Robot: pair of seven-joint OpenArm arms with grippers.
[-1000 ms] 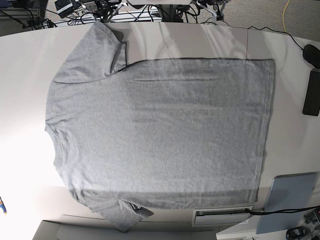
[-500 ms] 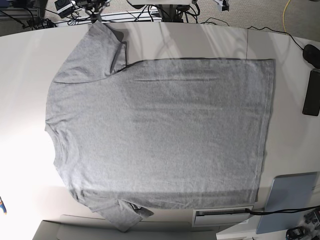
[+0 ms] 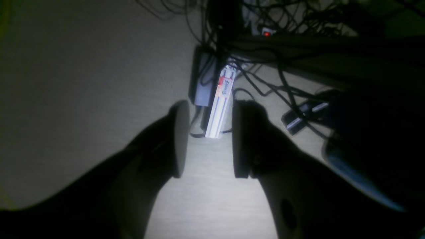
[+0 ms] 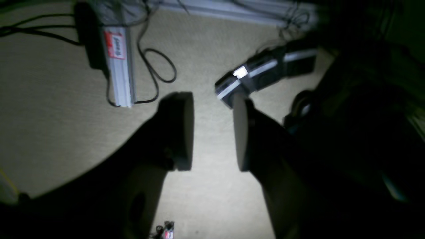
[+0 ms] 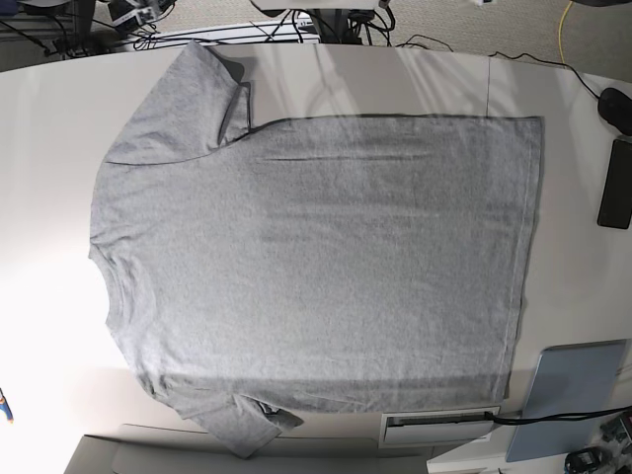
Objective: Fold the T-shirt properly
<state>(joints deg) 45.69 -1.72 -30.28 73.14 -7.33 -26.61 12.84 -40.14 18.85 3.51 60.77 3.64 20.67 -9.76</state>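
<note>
The grey T-shirt (image 5: 316, 267) lies flat, plain side up, across the middle of the white worktop (image 5: 49, 148), collar toward its left edge. Beyond the far edge, the left gripper (image 3: 207, 139) and right gripper (image 4: 212, 131) hang parted and empty over carpet.

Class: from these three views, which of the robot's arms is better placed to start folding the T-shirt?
Neither clearly. The left gripper and right gripper are both open over the floor, off the table. The T-shirt lies flat, untouched.
</note>
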